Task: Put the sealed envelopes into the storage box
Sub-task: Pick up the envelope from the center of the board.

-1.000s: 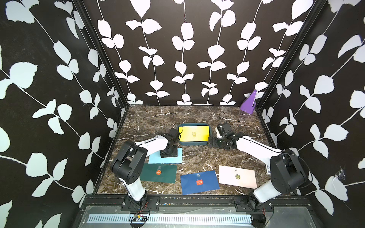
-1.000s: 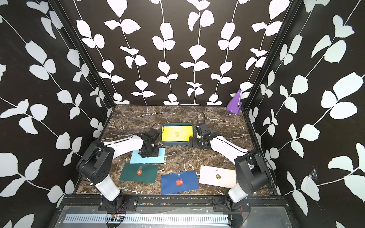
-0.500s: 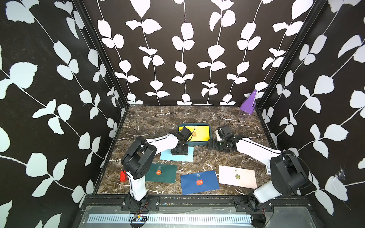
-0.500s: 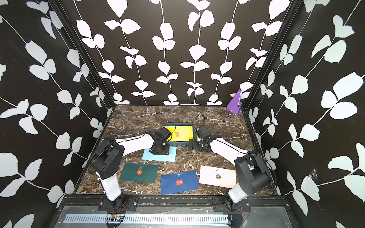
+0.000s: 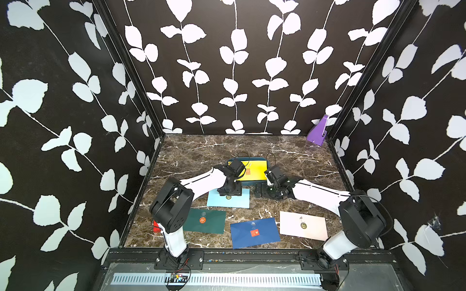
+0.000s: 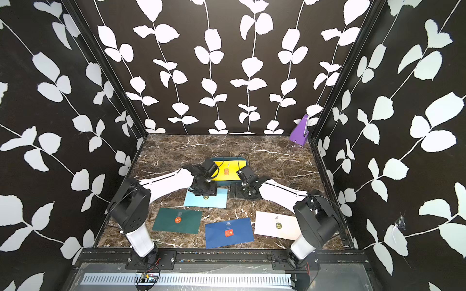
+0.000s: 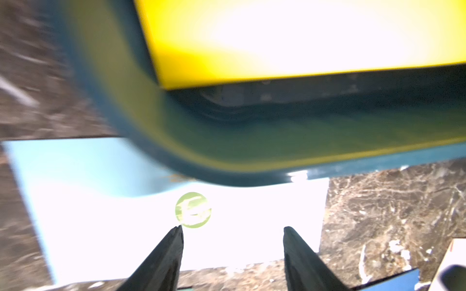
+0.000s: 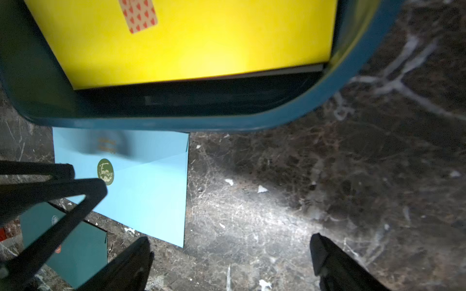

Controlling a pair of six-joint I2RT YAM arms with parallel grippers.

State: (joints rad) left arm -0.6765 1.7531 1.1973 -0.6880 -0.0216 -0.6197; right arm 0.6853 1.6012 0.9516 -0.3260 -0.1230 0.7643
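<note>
My left gripper [image 7: 233, 229], jaws spread, tips apparently clear of the light blue envelope [image 7: 113, 214] just beneath; just ahead, the storage box [image 7: 227, 163], yellow envelope [image 7: 277, 37] inside. Risk: sliding flat paper may butt the box wall and buckle.

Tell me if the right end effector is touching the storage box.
Apart. The right wrist view shows a stretch of marble between the open right end effector and the storage box.

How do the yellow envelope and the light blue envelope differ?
The yellow envelope lies in the storage box; the light blue envelope, on the table outside it. The yellow one's seal is rectangular with red hearts; the blue one's seal is round, green. Both lie flat, seals up.
</note>
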